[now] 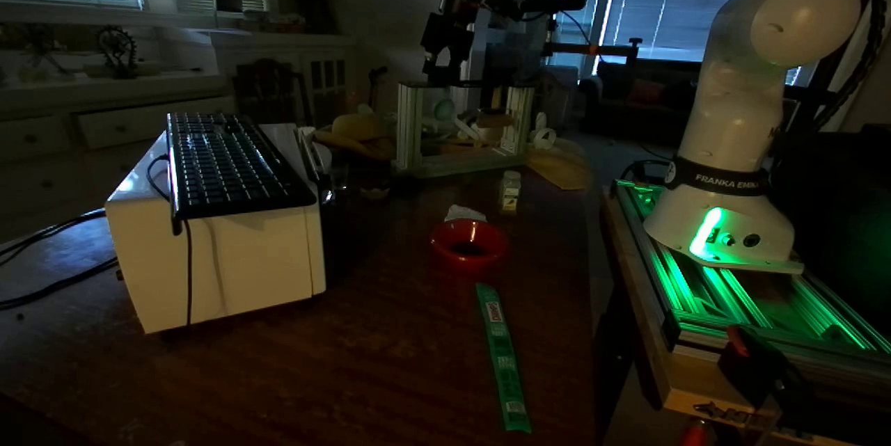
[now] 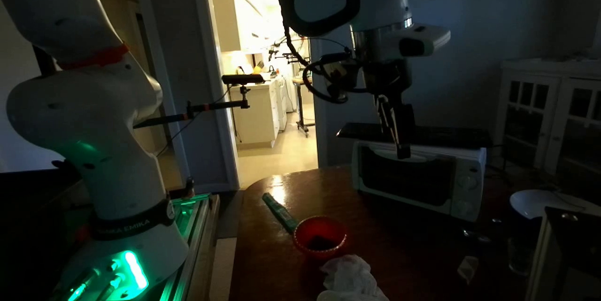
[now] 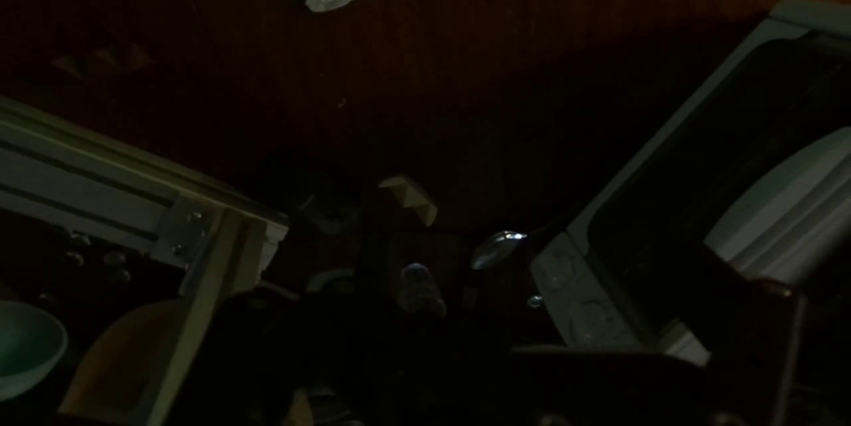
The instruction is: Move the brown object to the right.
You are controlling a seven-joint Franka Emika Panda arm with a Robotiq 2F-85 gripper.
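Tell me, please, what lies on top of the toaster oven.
A black keyboard lies on the toaster oven; it covers part of the top, so anything underneath cannot be seen.

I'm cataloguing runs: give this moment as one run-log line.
jaws: above table, open and empty | keyboard: on oven | red bowl: on table | brown object: unidentified

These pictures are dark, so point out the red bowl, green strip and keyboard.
Red bowl (image 2: 321, 227): in an exterior view, far inner wall.
Green strip (image 1: 502, 357): in an exterior view, its middle.
Keyboard (image 1: 226, 164): in an exterior view, middle keys.
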